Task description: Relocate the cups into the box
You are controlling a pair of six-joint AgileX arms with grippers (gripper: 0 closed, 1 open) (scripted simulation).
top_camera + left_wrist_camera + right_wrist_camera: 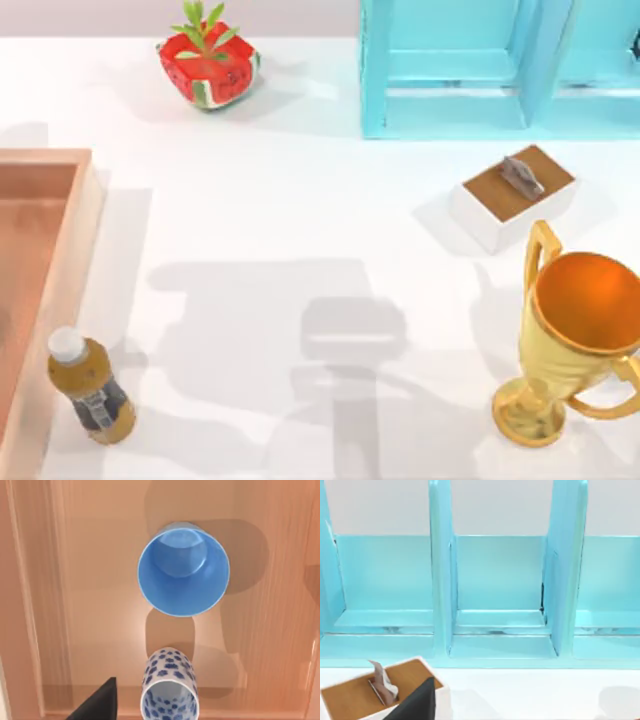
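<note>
Both cups stand upright on the floor of the wooden box (pixel 60 580), seen from above in the left wrist view. The plain blue cup (pixel 183 570) is near the middle. The white cup with the blue floral pattern (pixel 169 687) stands close beside it, near one wall. A dark part of my left gripper (pixel 97 704) hangs above the box, beside the floral cup and apart from it. In the top view the box (pixel 70 260) lies at the table's left edge. A dark part of my right gripper (pixel 417 702) hangs over the small white box (pixel 380 692), holding nothing that I can see.
A brown bottle (pixel 90 385) stands beside the box's right wall. A watermelon plant pot (pixel 208 60) sits at the back, beside a turquoise cabinet (pixel 450 70). A small white box with a brown top (pixel 515 195) and a gold trophy (pixel 570 330) stand at the right.
</note>
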